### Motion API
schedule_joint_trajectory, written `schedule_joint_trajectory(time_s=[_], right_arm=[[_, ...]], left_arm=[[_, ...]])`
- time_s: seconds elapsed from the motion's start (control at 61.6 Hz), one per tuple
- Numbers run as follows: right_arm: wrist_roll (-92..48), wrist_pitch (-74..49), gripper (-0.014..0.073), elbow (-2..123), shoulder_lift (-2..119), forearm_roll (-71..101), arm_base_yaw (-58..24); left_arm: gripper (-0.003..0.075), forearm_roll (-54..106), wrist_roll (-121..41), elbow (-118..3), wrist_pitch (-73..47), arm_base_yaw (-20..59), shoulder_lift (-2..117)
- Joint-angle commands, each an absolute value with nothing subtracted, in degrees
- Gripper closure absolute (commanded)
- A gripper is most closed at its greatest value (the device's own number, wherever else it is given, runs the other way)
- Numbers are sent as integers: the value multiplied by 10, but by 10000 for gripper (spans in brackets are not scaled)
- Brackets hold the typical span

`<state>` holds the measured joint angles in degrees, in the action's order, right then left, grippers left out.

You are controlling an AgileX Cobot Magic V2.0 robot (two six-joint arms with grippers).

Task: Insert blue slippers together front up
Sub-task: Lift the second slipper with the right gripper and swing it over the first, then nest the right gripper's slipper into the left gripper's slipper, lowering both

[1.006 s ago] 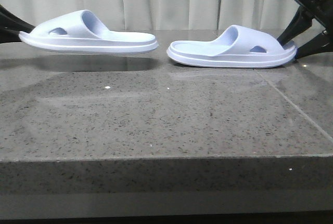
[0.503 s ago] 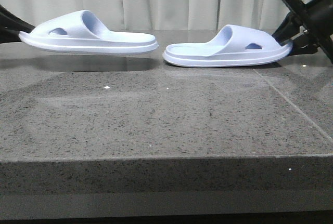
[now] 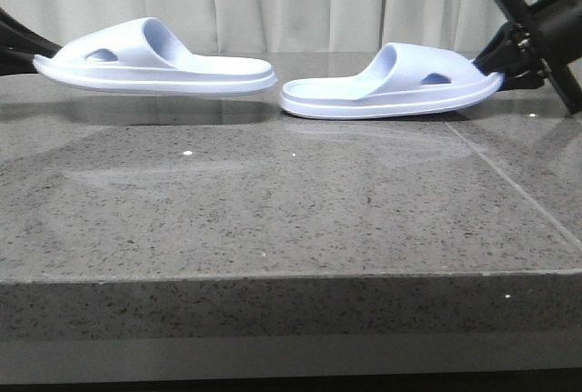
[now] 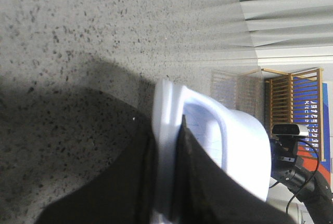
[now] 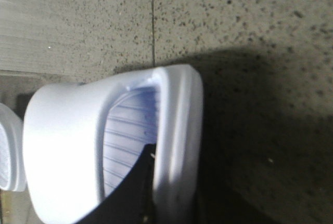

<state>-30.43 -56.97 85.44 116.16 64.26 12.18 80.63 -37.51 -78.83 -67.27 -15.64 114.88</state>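
Two matching pale blue moulded foam slide sandals sit heel to heel, close but apart, soles down. The left slipper (image 3: 155, 66) hangs level above the grey speckled stone, casting a shadow beneath. The right slipper (image 3: 391, 92) tilts, its heel end low near the stone and its toe end raised. Each has a thick sole, wide strap and oval side hole.

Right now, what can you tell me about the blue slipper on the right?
The right blue slipper is pale blue, looks like smooth moulded foam, with a thick ridged sole, a wide strap and an oval side hole. Its toe end is pinched by the right claw and tipped up, while the heel end points at the other slipper and sits low by the grey stone table. The two slippers are close but apart.
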Motion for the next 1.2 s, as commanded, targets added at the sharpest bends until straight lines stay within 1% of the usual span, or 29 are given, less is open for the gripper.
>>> schedule_joint_trajectory(time_s=[0.0,0.178,0.308,0.422,0.552,0.795,1.185], right_arm=[[-313,-598,701,867,1121,683,154],[-334,-646,701,868,1096,750,195],[-354,-690,701,868,1095,824,194],[-363,-699,701,868,1095,851,177],[-363,-685,701,868,1097,850,143],[-360,-618,701,866,1097,849,77],[-329,-555,701,863,1098,849,14]], left_arm=[[741,847,-371,-800,-728,-157,1113],[741,847,-371,-800,-728,-157,1113],[741,847,-371,-800,-728,-152,1113],[741,848,-371,-800,-728,-142,1113],[741,861,-371,-800,-728,-131,1113],[741,896,-371,-800,-728,-116,1113],[741,905,-371,-800,-721,-84,1113]])
